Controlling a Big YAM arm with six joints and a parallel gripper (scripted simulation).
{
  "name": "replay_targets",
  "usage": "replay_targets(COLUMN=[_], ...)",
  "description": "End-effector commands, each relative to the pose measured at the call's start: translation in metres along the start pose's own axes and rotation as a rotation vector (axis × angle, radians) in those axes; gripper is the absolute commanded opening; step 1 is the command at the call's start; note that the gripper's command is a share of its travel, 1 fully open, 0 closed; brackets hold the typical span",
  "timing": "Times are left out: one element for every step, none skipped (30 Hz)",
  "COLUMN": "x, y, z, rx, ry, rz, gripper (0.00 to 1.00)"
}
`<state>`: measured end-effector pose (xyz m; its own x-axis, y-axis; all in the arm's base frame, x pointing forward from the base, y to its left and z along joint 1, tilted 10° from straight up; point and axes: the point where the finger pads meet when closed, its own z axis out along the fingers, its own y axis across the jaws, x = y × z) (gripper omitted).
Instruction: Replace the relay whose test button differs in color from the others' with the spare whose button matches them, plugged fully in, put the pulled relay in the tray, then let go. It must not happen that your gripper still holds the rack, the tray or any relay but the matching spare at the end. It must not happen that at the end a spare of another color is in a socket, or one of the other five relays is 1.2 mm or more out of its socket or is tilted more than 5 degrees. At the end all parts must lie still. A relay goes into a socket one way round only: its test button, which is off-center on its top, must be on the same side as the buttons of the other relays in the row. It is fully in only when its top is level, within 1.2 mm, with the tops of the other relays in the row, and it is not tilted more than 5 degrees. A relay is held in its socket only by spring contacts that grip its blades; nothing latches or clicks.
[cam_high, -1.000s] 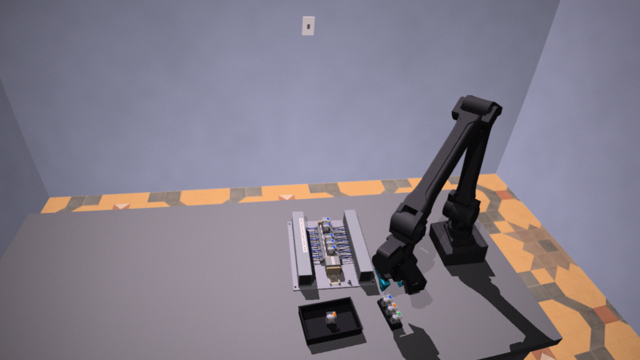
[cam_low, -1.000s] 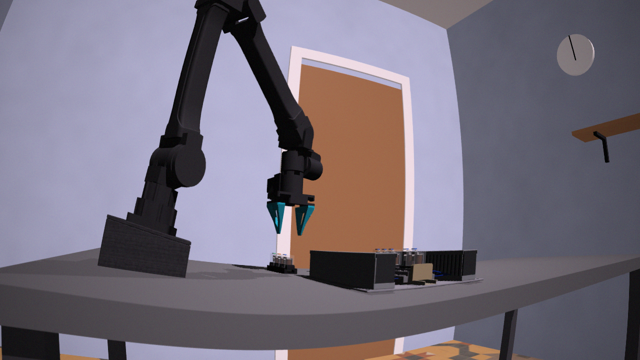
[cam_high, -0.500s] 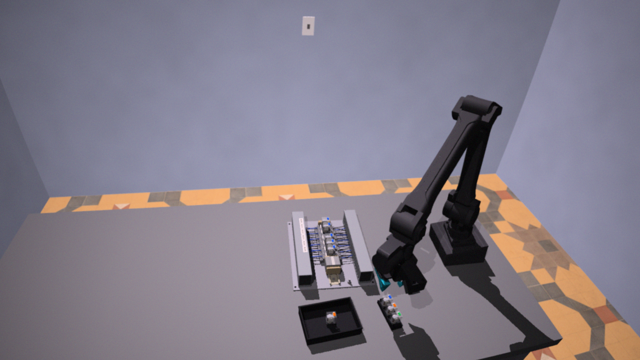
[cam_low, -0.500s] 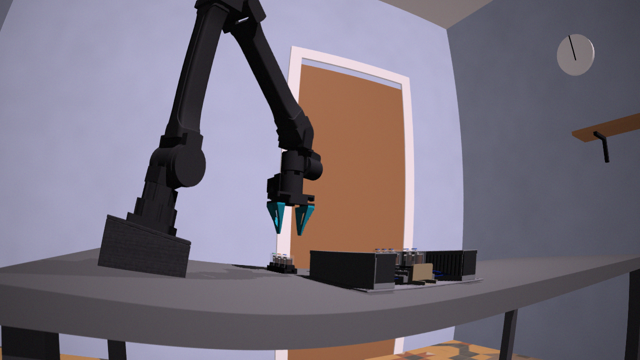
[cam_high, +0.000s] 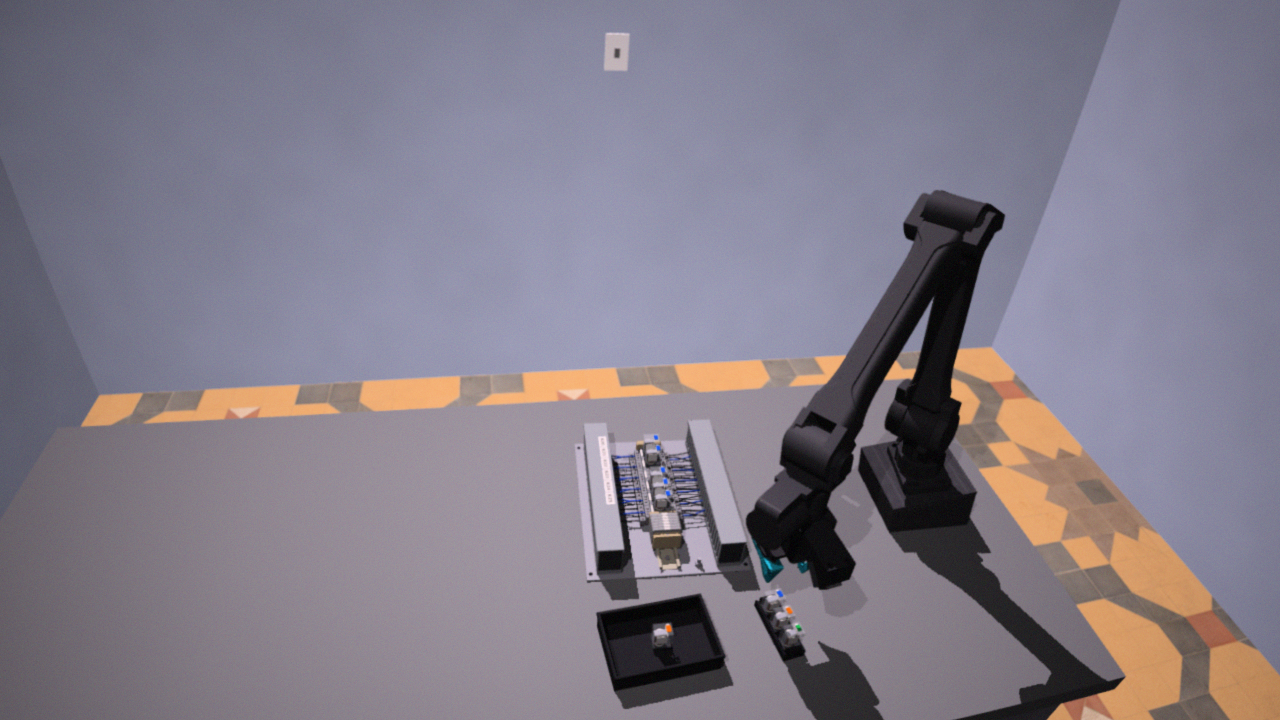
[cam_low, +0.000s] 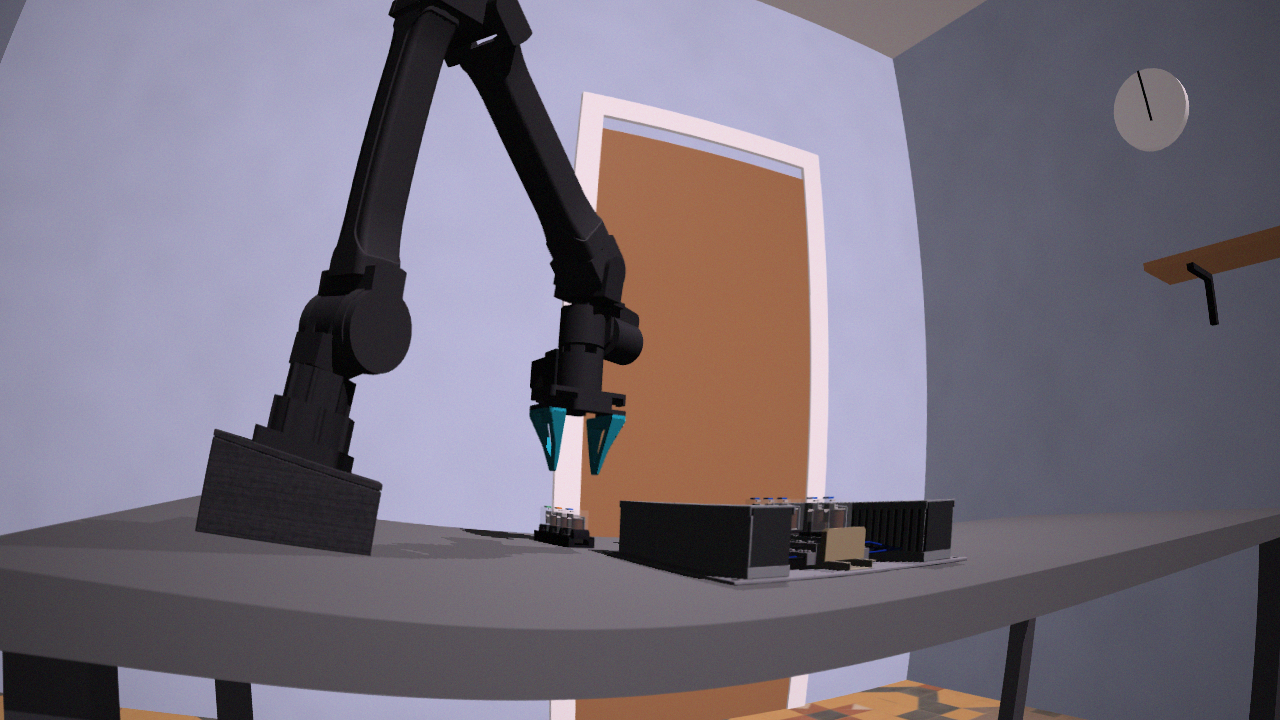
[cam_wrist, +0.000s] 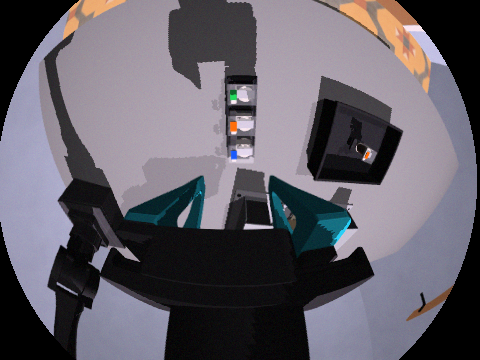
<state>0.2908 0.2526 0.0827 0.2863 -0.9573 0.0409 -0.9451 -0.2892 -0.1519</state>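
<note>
The black gripper with teal fingers (cam_high: 786, 573) (cam_low: 573, 471), parted and holding nothing, needed centring (squarely) above the clear-cased, blue-buttoned spare relay (cam_high: 775, 602) (cam_low: 578, 522) (cam_wrist: 244, 150) before descending.
</note>
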Motion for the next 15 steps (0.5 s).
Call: replay_targets(x=[-0.011,-0.012,-0.013,-0.013,-0.014,-0.015,-0.015,-0.016,-0.016,-0.016,-0.016,-0.016,-0.016,-0.017,-0.017], y=[-0.011,-0.014,-0.016,-0.017,-0.019,-0.020,-0.021,-0.022,-0.023,-0.023,-0.024,-0.024,-0.025,-0.025,-0.025], z=[-0.018,-0.020,-0.021,-0.023,-0.024,-0.025,-0.026,-0.027,-0.028,-0.028,-0.029,-0.029,-0.029,-0.029,-0.029], rx=[0.044,0.051,0.056,0.061,0.065,0.068,0.071,0.073,0.075,0.077,0.078,0.079,0.080,0.080,0.080], ry=[-0.030,-0.034,-0.036,-0.039,-0.041,-0.043,-0.044,-0.045,-0.046,-0.047,-0.048,-0.048,-0.049,-0.049,-0.049], rz=[0.001,0.002,0.002,0.003,0.003,0.003,0.003,0.004,0.004,0.004,0.004,0.005,0.005,0.005,0.005], gripper=[0.59,0.59,0.59,0.59,0.59,0.59,0.59,0.59,0.59,0.59,0.59,0.59,0.59,0.59,0.59])
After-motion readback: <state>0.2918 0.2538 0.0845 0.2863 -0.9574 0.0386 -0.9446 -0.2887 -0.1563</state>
